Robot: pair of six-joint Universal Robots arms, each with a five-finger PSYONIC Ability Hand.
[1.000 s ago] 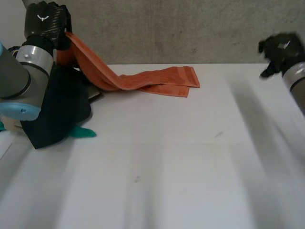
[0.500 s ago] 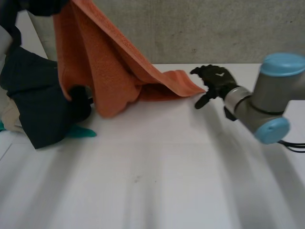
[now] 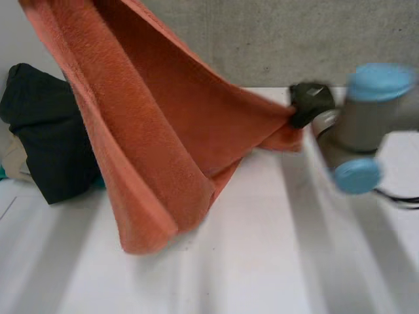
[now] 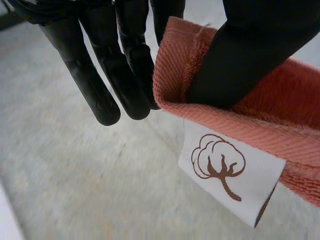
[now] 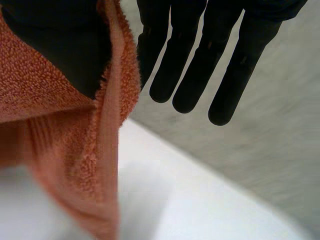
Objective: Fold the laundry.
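An orange towel (image 3: 150,144) hangs spread above the white table (image 3: 275,261), its lower fold dipping close to the tabletop. Its upper left end rises out past the top of the head view. In the left wrist view my left hand (image 4: 125,65) pinches a hemmed edge of the towel (image 4: 295,130) between thumb and fingers, right by a white label (image 4: 225,175) with a cotton mark. My right hand (image 3: 308,104) grips the towel's right corner at the far side of the table. In its wrist view the right hand (image 5: 60,45) clamps the towel's edge (image 5: 65,150) with its thumb while the other fingers stay straight.
A dark garment pile (image 3: 52,144) lies at the table's left, partly behind the towel, with pale and teal cloth showing under it. A grey wall (image 3: 294,39) runs behind the table. Bare tabletop lies in front and to the right.
My left hand has carried the towel's end up and out of the head view. My right hand reached the towel's right corner, closed on it and lifted it off the table.
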